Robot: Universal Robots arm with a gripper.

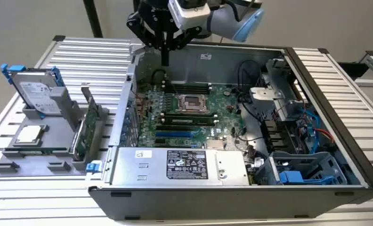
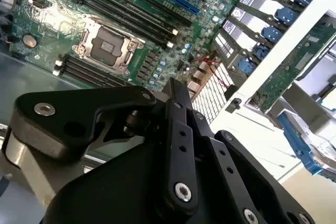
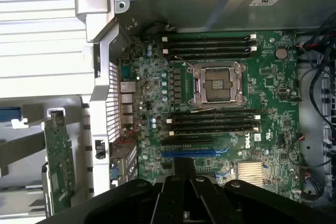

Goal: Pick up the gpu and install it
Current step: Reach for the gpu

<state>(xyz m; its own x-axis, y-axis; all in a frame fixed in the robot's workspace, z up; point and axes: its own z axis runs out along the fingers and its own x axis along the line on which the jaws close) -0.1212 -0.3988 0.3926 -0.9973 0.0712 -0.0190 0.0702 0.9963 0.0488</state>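
Tool (image 3: 185,167) closed, empty; racked gpu (image 3: 58,163) partly hidden

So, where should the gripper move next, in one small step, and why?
Probably sideways toward the exterior view's left, out over the case wall. The gripper hangs empty above the motherboard, while the gpu stands upright in the grey holder beyond that wall.

A ribbed silver table (image 1: 79,52) stands before a plain pale wall (image 1: 36,19) and a dark pole (image 1: 93,19).
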